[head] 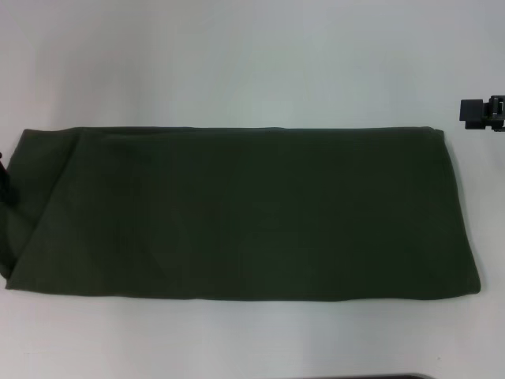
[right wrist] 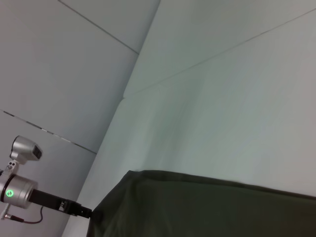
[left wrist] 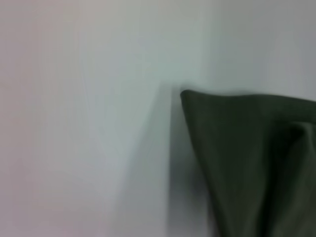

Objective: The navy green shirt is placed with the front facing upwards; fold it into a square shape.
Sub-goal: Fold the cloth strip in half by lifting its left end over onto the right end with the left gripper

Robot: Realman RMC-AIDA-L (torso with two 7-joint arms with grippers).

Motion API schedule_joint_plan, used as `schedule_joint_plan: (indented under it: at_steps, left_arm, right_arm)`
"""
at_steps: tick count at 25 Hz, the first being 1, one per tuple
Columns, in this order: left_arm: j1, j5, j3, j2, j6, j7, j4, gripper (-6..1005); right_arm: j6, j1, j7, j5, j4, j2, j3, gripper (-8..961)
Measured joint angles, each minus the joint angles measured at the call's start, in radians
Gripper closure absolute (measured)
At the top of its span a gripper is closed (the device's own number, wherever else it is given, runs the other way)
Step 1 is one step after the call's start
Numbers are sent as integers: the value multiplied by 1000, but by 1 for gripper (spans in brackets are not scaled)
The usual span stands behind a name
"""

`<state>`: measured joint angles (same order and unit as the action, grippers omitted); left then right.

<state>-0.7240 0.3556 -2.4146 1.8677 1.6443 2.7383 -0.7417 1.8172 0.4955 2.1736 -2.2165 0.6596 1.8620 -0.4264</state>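
Mostly hidden: both grippers are showing only as slivers at the frame edges; lettering and neck tag are not showing.
Left gripper [head: 5,178]: sitting at the shirt's left edge; its fingers are gripping cloth.
Right gripper [head: 483,114]: hovering off the far right corner, apart from the cloth; finger gap unclear.
Dark olive-green cotton shirt [head: 237,213]: lying folded into a long plain band across the white table [head: 252,55], left end creased.

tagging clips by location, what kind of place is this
Probably a lab or test workspace, not a home: a bare white table, one olive green shirt folded into a long band, the right end effector at the table's edge, and plain pale walls.
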Motion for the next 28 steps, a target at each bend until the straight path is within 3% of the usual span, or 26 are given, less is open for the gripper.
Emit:
schedule_joint_plan:
  at_steps: [6,16,28]
  left_arm:
    - [-19,57,-100,-14,138,-102,3,976]
    - [-57,63,-104,5,207,-119,-1,975]
    - [-92,139,-101,8,251,-123,-12,974]
  right_arm:
    - [-1,0,0,-1,0,-4,0,315]
    - [-3,4,0,-3,0,-7,-8,316]
    - [-3,0,0,-3,-1,-8,-17,316]
